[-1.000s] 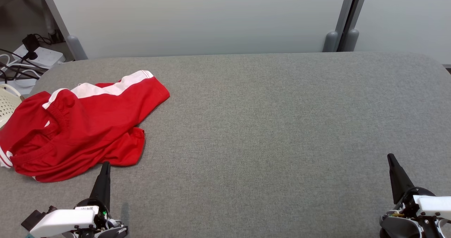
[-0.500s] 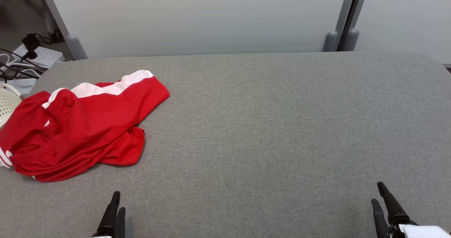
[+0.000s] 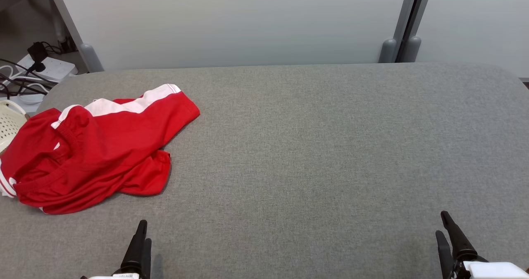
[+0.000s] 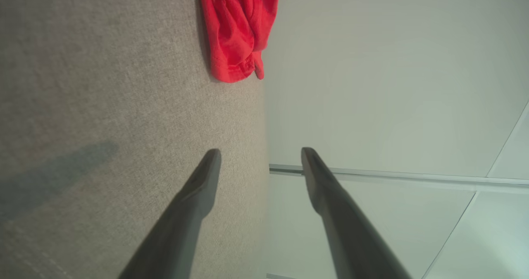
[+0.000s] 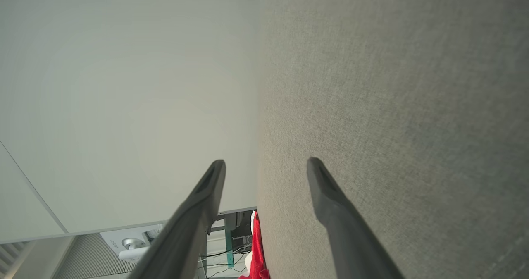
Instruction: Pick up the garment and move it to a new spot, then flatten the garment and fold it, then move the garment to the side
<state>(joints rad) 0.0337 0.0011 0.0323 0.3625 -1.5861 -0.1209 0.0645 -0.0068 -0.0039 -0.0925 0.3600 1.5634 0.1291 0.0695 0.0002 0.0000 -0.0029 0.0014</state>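
Crumpled red shorts (image 3: 95, 151) at the grey surface's (image 3: 310, 146) left end, left tool (image 4: 260, 151) spread, empty, right tool (image 5: 266, 161) spread, empty

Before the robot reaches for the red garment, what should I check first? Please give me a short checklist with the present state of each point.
1. Left gripper open, nothing between its fingers: ok.
2. Right gripper open, nothing between its fingers: ok.
3. Red garment free, touched by neither gripper: ok.
4. Garment wholly on the table: cannot tell; its left end meets the head view's border beside the basket.
5. Garment flat: not ok, it lies crumpled.
6. Room for a new spot: ok, wide grey surface to the garment's right.
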